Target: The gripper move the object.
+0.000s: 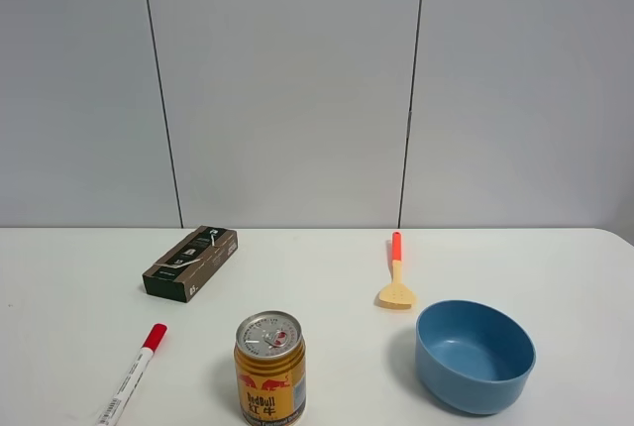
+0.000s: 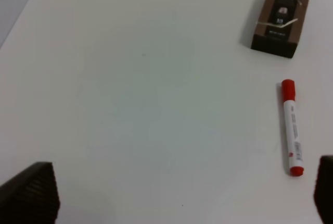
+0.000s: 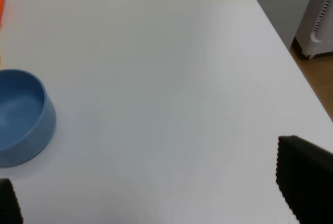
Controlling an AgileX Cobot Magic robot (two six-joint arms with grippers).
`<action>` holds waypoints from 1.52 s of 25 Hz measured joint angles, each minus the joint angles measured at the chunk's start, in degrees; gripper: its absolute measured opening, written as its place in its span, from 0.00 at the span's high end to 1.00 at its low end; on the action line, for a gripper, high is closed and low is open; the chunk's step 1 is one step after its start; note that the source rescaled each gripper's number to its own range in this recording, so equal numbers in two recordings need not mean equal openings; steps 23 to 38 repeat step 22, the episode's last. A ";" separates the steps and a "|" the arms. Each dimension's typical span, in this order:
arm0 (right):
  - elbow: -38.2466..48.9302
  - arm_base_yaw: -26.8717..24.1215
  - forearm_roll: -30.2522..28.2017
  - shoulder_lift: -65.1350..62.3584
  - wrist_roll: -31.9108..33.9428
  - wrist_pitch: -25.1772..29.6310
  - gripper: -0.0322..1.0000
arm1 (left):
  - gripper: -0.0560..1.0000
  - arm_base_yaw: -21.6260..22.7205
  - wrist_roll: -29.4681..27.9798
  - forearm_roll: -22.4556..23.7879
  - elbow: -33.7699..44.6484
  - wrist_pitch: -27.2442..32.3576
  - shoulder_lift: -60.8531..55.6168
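The white marker pen (image 1: 132,376) with a red cap lies flat on the white table at the front left. It also shows in the left wrist view (image 2: 291,127), whole and apart from everything. My left gripper (image 2: 177,198) is open and empty; its black fingertips (image 2: 28,193) show only at the frame edges, and the pen lies just ahead of one of them. My right gripper (image 3: 156,198) is open and empty over bare table beside the blue bowl (image 3: 21,117). Neither gripper nor arm shows in the exterior high view.
A dark cardboard box (image 1: 190,263) lies behind the pen, also in the left wrist view (image 2: 281,18). A Red Bull can (image 1: 269,367) stands front centre. The blue bowl (image 1: 474,355) sits front right, behind it an orange-handled wooden spatula (image 1: 396,272). The table's right edge (image 3: 281,47) drops to the floor.
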 joint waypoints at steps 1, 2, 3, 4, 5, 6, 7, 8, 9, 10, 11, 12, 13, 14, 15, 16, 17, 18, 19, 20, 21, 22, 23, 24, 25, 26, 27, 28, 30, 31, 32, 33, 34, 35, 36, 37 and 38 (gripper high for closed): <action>0.00 0.00 0.00 0.00 0.00 0.00 0.00 | 0.00 0.00 0.00 0.00 0.00 0.00 0.00; 0.00 0.00 0.00 0.00 0.00 0.00 0.00 | 0.00 0.00 0.00 0.00 0.00 0.00 0.00; 0.00 0.00 0.00 0.00 0.00 0.00 0.00 | 0.00 0.00 0.00 0.00 0.00 0.00 0.00; 0.00 0.00 0.00 0.00 0.00 0.00 0.00 | 0.00 0.00 0.00 0.00 0.00 0.00 0.00; 0.00 0.00 0.00 0.00 0.00 0.00 0.00 | 0.00 0.00 0.00 -0.02 0.00 0.00 0.00; 0.00 0.00 0.00 0.00 0.00 0.00 0.00 | 0.00 0.00 0.00 -0.02 0.00 0.00 0.00; 0.00 0.00 0.00 0.00 0.00 0.00 0.00 | 0.00 0.00 0.00 -0.02 0.00 0.00 0.00; 0.00 0.00 0.00 0.00 0.00 0.00 0.00 | 0.00 0.00 0.00 -0.02 0.00 0.00 0.00; 0.00 0.00 0.00 0.00 0.00 0.00 0.00 | 0.00 0.00 0.00 -0.02 0.00 0.00 0.00; 0.00 0.00 0.00 0.00 0.00 0.00 0.00 | 0.00 0.00 0.00 -0.02 0.00 0.00 0.00; 0.00 0.00 0.00 0.00 0.00 0.00 0.00 | 0.00 0.00 0.00 -0.02 0.00 0.00 0.00; 0.00 0.00 0.00 0.00 0.00 0.00 0.00 | 0.00 0.00 0.00 -0.02 0.00 0.00 0.00; 0.00 0.00 0.00 0.00 0.00 0.00 0.00 | 0.00 0.00 0.00 -0.02 0.00 0.00 0.00; 0.00 0.00 0.00 0.00 0.00 0.00 0.00 | 0.00 0.00 0.00 -0.02 0.00 0.00 0.00; 0.00 0.00 0.00 0.00 0.00 0.00 0.00 | 0.00 0.00 0.00 -0.02 0.00 0.00 0.00; 0.00 0.00 0.00 0.00 0.00 0.00 0.00 | 0.00 0.00 0.00 -0.02 0.00 0.00 0.00; 0.00 0.00 0.00 0.00 0.00 0.00 0.00 | 0.00 0.00 0.00 -0.02 0.00 0.00 0.00; 0.00 0.00 0.00 0.00 0.00 0.00 0.00 | 0.00 0.00 0.00 -0.02 0.00 0.00 0.00; 0.00 0.00 0.00 0.00 0.00 0.00 0.00 | 0.00 0.00 0.00 -0.02 0.00 0.00 0.00; 0.00 0.00 0.00 0.00 0.00 0.00 0.00 | 0.00 0.00 0.00 -0.02 0.00 0.00 0.00; 0.00 0.00 0.00 0.00 0.00 0.00 0.00 | 0.00 0.00 0.00 -0.02 0.00 0.00 0.00; 0.00 0.00 0.00 0.00 0.00 0.00 0.00 | 0.00 0.00 0.00 -0.02 0.00 0.00 0.00; 0.00 0.00 0.00 0.00 0.00 0.00 0.00 | 0.00 0.00 0.00 -0.02 0.00 0.00 0.00; 0.00 0.00 0.00 0.00 0.00 0.00 0.00 | 0.00 0.00 0.00 -0.02 0.00 0.00 0.00; 0.00 0.00 0.00 0.00 0.00 0.00 0.00 | 0.00 0.00 0.00 -0.02 0.00 0.00 0.00; 0.00 0.00 0.00 0.00 0.00 0.00 0.00 | 0.00 0.00 0.00 -0.02 0.00 0.00 0.00; 0.00 0.00 0.00 0.00 0.00 0.00 0.00 | 0.00 0.00 0.00 -0.02 0.00 0.00 0.00; 0.00 0.00 0.00 0.00 0.00 0.00 0.00 | 0.00 0.00 0.00 -0.02 0.00 0.00 0.00; 0.00 0.00 0.00 0.00 0.00 0.00 0.00 | 0.00 0.00 0.00 -0.02 0.00 0.00 0.00; 0.00 0.00 0.00 0.00 0.00 0.00 0.00 | 0.00 0.00 0.00 -0.02 0.00 0.00 0.00; 0.00 0.00 0.00 0.00 0.00 0.00 0.00 | 0.00 0.00 0.00 -0.02 0.00 0.00 0.00; 0.00 0.00 0.00 0.00 0.00 0.00 0.00 | 0.00 0.00 0.00 -0.02 0.00 0.00 0.00; 0.00 0.00 0.00 0.00 0.00 0.00 0.00 | 0.00 0.00 0.00 -0.02 0.00 0.00 0.00; 0.00 0.00 0.00 0.00 0.00 0.00 0.00 | 0.00 0.00 0.00 -0.02 0.00 0.00 0.00; 0.00 0.00 0.00 0.00 0.00 0.00 0.00 | 0.00 0.00 0.00 -0.02 0.00 0.00 0.00; 0.00 0.00 0.00 0.00 0.00 0.00 0.00 | 0.00 0.00 0.00 -0.02 0.00 0.00 0.00; 0.00 0.00 0.00 0.00 0.00 0.00 0.00 | 0.00 0.00 0.00 -0.02 0.00 0.00 0.00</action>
